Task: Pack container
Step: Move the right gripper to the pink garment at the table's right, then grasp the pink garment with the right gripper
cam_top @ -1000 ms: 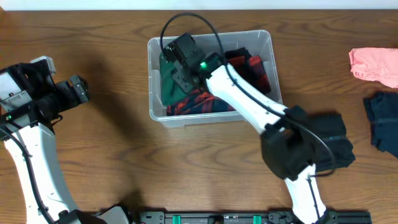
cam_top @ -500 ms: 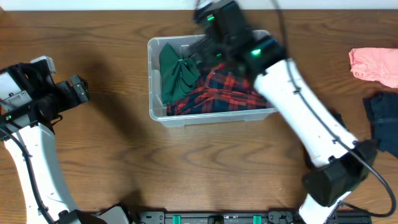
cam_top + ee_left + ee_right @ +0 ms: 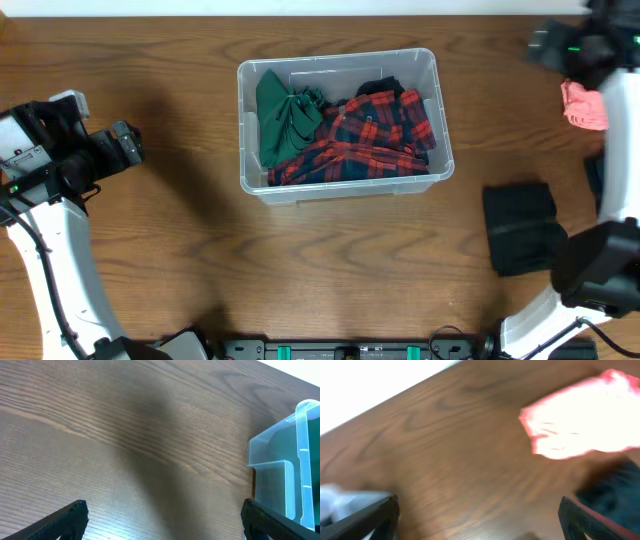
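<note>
The clear container (image 3: 247, 130) stands at mid-table and holds a green cloth (image 3: 285, 120), a red plaid shirt (image 3: 375, 135) and a bit of black fabric (image 3: 380, 88). My right gripper (image 3: 550, 43) is blurred at the far right, beside a pink cloth (image 3: 585, 105). In the right wrist view it (image 3: 477, 517) stands open and empty over bare wood, with the pink cloth (image 3: 580, 422) ahead to the right. My left gripper (image 3: 128, 148) hangs left of the container, open and empty (image 3: 162, 520). The container's corner (image 3: 295, 460) shows at that view's right edge.
A black folded cloth (image 3: 520, 228) lies at the near right by the right arm's base. A dark blue cloth (image 3: 615, 490) sits just below the pink one, mostly hidden by the arm in the overhead view. The table's back edge runs close behind the container.
My right gripper opened inside the container, left the green cloth there, then swung up and right to the pink cloth. The left arm has not moved.
</note>
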You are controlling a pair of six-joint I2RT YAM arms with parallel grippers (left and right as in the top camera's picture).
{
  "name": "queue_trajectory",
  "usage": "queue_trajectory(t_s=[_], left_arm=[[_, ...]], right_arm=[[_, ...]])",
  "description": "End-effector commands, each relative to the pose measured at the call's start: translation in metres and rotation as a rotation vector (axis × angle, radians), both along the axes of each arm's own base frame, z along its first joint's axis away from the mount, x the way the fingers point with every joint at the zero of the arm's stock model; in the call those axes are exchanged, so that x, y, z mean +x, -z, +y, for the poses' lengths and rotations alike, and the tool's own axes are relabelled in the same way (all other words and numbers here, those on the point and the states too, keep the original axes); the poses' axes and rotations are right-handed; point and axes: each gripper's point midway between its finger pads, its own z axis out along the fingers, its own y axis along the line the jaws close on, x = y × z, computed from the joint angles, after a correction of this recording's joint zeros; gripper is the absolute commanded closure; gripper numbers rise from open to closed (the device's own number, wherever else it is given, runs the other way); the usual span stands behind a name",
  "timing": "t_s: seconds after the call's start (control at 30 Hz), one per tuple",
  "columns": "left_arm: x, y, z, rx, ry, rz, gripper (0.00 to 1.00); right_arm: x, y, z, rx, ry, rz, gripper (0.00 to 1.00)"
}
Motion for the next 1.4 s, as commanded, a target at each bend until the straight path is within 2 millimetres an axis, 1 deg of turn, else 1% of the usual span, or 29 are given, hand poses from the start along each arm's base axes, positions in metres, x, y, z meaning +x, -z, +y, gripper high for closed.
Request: queue_trajectory(t_s=[0.0, 0.03, 0.07, 0.17, 0.3, 0.53, 0.67, 0.8, 0.93, 1.1, 1.23, 1.37], left_arm=[[0.001, -0.002, 0.001, 0.002, 0.008, -0.007, 0.02], [0.001, -0.002, 0.001, 0.002, 0.009, -0.007, 0.02], [0.001, -0.002, 0.001, 0.002, 0.009, -0.007, 0.02], [0.001, -0.002, 0.001, 0.002, 0.008, -0.007, 0.02], [0.001, -0.002, 0.001, 0.002, 0.008, -0.007, 0.02], [0.001, -0.002, 0.001, 0.002, 0.009, -0.007, 0.02], [0.001, -0.002, 0.001, 0.002, 0.008, -0.007, 0.02], [0.001, -0.002, 0.001, 0.002, 0.008, -0.007, 0.02], [0.001, -0.002, 0.001, 0.002, 0.009, -0.007, 0.02], [0.001, -0.002, 0.001, 0.002, 0.008, -0.007, 0.02], [0.001, -0.002, 0.001, 0.002, 0.009, -0.007, 0.02], [0.001, -0.002, 0.001, 0.002, 0.009, -0.007, 0.02]], right_arm=[[-0.014, 0.014, -0.037, 0.082, 0.154, 0.008, 0.01], [-0.020, 0.022, -0.052, 0.095, 0.197, 0.021, 0.01], [-0.024, 0.030, -0.063, 0.102, 0.221, 0.033, 0.01], [-0.033, 0.055, -0.089, 0.117, 0.279, 0.072, 0.01], [-0.037, 0.086, -0.114, 0.132, 0.329, 0.103, 0.01], [-0.034, 0.126, -0.147, 0.145, 0.381, 0.120, 0.01], [-0.027, 0.147, -0.158, 0.147, 0.355, 0.114, 0.01], [-0.014, 0.163, -0.162, 0.128, 0.280, 0.101, 0.01], [-0.009, 0.180, -0.164, 0.135, 0.275, 0.103, 0.02], [-0.008, 0.207, -0.163, 0.158, 0.276, 0.133, 0.04], [-0.009, 0.221, -0.165, 0.166, 0.281, 0.148, 0.05], [-0.010, 0.229, -0.171, 0.165, 0.290, 0.144, 0.05]])
